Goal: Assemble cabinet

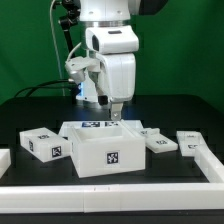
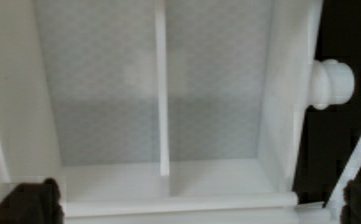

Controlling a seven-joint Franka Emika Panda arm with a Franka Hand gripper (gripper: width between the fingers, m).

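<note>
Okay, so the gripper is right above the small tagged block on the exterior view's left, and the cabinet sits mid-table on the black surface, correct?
Not quite. The exterior view shows the gripper above the cabinet itself, not the small tagged block on that view's left. The cabinet does sit in the middle of the black table.

A black table (image 1: 175,115) carried everything. The cabinet (image 1: 105,150) stood on it near the middle, one tagged face turned toward the exterior camera. With the cabinet as the dial's centre in that view, a small white tagged block (image 1: 45,143) lay at nine o'clock, just beside it. At three o'clock lay a low white tagged piece (image 1: 158,141), and farther out a second flat piece (image 1: 190,144). A white rail (image 1: 110,187) ran along the table's edge at six o'clock.
</note>
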